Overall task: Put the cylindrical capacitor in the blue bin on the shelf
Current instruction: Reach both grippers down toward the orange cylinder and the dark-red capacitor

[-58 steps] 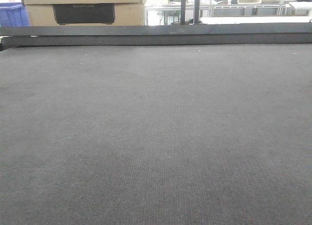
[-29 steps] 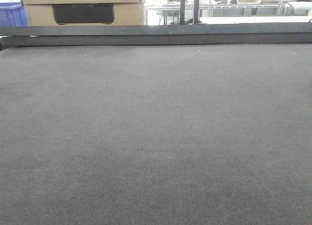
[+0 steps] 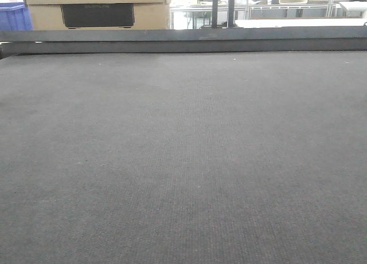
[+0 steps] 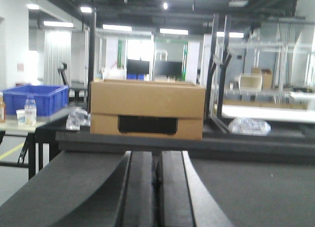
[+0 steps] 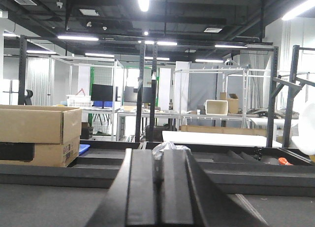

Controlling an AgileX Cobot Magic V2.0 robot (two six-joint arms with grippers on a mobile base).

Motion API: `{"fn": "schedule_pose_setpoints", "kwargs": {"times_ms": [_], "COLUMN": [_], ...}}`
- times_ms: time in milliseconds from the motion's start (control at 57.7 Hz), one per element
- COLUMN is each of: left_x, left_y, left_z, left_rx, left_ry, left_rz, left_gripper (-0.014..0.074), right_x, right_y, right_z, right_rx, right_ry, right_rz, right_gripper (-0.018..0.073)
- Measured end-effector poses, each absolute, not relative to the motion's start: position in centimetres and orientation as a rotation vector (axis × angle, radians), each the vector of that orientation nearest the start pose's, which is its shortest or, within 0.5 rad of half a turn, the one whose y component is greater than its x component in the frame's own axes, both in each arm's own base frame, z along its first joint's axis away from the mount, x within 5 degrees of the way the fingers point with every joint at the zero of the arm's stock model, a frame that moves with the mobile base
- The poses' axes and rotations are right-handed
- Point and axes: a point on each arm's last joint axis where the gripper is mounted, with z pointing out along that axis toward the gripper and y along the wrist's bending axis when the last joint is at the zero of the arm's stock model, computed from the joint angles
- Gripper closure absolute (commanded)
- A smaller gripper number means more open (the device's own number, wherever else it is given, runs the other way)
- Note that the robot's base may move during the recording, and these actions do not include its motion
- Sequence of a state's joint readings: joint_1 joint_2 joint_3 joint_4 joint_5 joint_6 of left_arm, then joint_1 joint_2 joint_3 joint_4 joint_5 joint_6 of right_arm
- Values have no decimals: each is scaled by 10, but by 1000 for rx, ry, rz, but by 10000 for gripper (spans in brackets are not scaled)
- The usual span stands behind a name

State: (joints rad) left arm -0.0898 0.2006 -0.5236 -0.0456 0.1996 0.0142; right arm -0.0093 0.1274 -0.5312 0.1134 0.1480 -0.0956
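Note:
No cylindrical capacitor shows in any view, and no shiny steel shelf is in view. My left gripper (image 4: 156, 155) is shut with its dark pads together, low over the grey table top (image 4: 256, 192). My right gripper (image 5: 157, 155) is also shut, pads together, over the same grey surface (image 5: 44, 202). I see nothing between either pair of pads. Neither gripper shows in the front view, which holds only the grey table top (image 3: 183, 161). A blue crate (image 4: 37, 98) stands on a side table far left; its corner also shows in the front view (image 3: 12, 16).
A cardboard box (image 4: 147, 109) stands beyond the table's dark far rail (image 4: 246, 148); it also shows in the front view (image 3: 97, 9) and the right wrist view (image 5: 39, 133). Clear plastic bags (image 4: 248, 126) (image 5: 170, 147) lie past the rail. Black posts and metal racks (image 5: 216, 99) stand behind.

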Motion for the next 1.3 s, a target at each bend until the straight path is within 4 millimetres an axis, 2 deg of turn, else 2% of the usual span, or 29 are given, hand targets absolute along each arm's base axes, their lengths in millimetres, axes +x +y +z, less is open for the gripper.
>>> {"fn": "schedule_pose_setpoints", "kwargs": {"times_ms": [104,208,295,364,538,694,884,1075,1301], "left_x": [55,73,88,97,104,104,104,104,104], "left_y": [-6,-7,-8,-9,-9,-11,-13,-13,-12], "left_z": [384,400,403,400,394,392,391,391,390], "left_rx": [65,74,80,82,85,96,111,111,117], "left_ry": [1445,1505,1546,1583,1627,1633,1635,1635,1636], "left_rz": [-85,-71,-60,-59,-58,-68,-82,-82,-70], "left_gripper": [408,256,162,107,2,5,5,5,5], "right_x": [37,64,89,107,148,179,219,265,317], "right_y": [2,2,1,1,1,-1,-23,-42,-54], "right_z": [395,410,414,410,389,367,335,297,246], "right_rx": [-2,-3,-2,-1,-1,12,114,174,190], "right_ry": [1286,1364,1434,1493,1675,1814,1948,1987,1899], "right_rz": [21,23,24,25,30,27,-38,-81,-129], "right_gripper": [460,202,53,-11,-9,-9,-9,-9,-9]}}
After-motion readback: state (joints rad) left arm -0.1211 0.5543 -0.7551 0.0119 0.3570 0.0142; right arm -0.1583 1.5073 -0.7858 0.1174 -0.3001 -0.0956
